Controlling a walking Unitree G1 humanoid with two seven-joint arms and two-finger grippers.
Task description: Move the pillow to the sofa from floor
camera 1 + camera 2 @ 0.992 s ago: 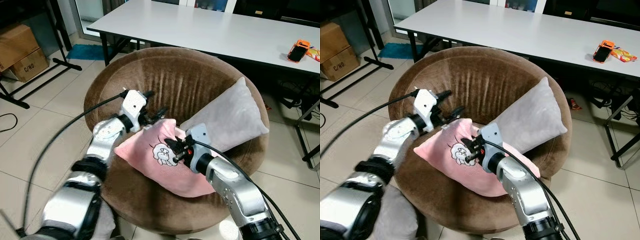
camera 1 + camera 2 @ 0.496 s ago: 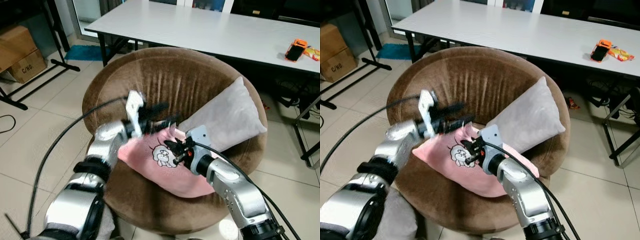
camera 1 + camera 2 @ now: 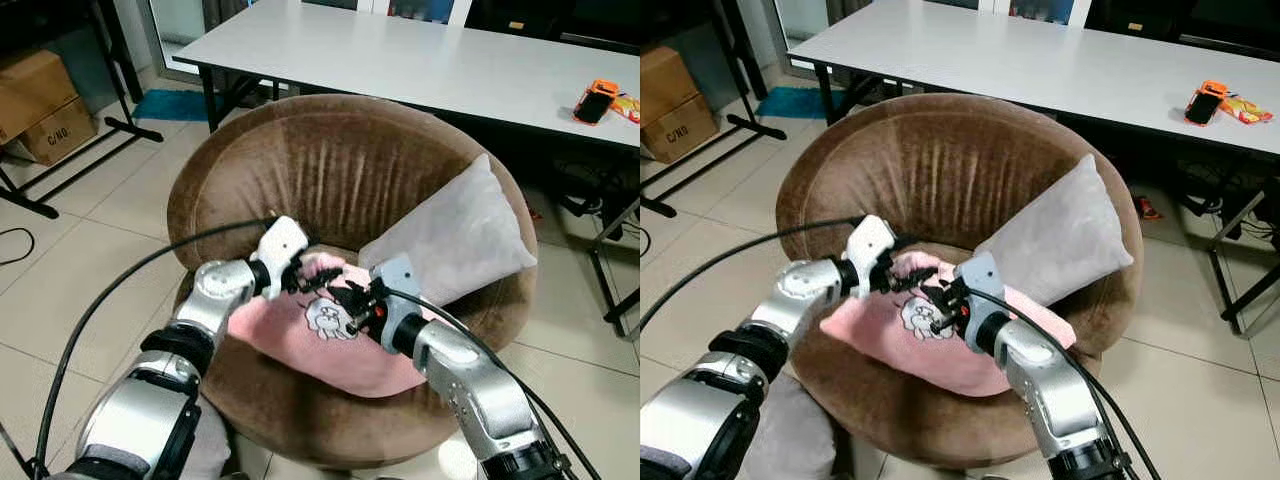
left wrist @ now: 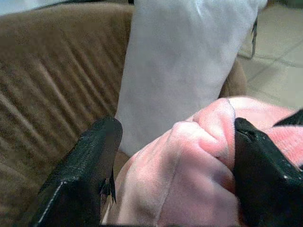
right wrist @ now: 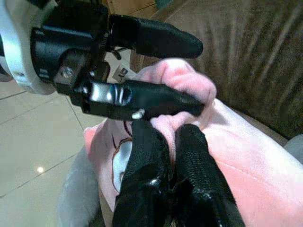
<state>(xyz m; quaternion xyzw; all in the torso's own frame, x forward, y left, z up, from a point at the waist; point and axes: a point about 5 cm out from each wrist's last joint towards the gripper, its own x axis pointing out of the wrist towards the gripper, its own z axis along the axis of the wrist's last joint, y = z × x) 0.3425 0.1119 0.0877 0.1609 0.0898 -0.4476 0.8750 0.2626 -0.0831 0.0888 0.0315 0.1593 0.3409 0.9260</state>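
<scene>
The pink pillow point(image 3: 330, 345), printed with a white cartoon, lies on the seat of the round brown sofa point(image 3: 330, 170). My left gripper point(image 3: 318, 278) is at the pillow's upper corner, its fingers point(image 4: 80, 175) on either side of a bunched pink knob point(image 4: 189, 165) but not squeezing it. My right gripper point(image 3: 345, 300) sits just beside it. Its two fingers point(image 5: 147, 156) are pressed close together on a pinch of the pink fabric. A grey pillow point(image 3: 460, 235) leans against the sofa's right side, behind the pink one.
A long white table point(image 3: 420, 60) stands behind the sofa with an orange object point(image 3: 598, 100) at its right end. Cardboard boxes point(image 3: 40, 105) and black rack legs point(image 3: 60, 170) are at the left. Tiled floor surrounds the sofa.
My left gripper has come down from above the pillow, where it was open, and is still open around the upper corner. The right gripper has kept its hold in the same place.
</scene>
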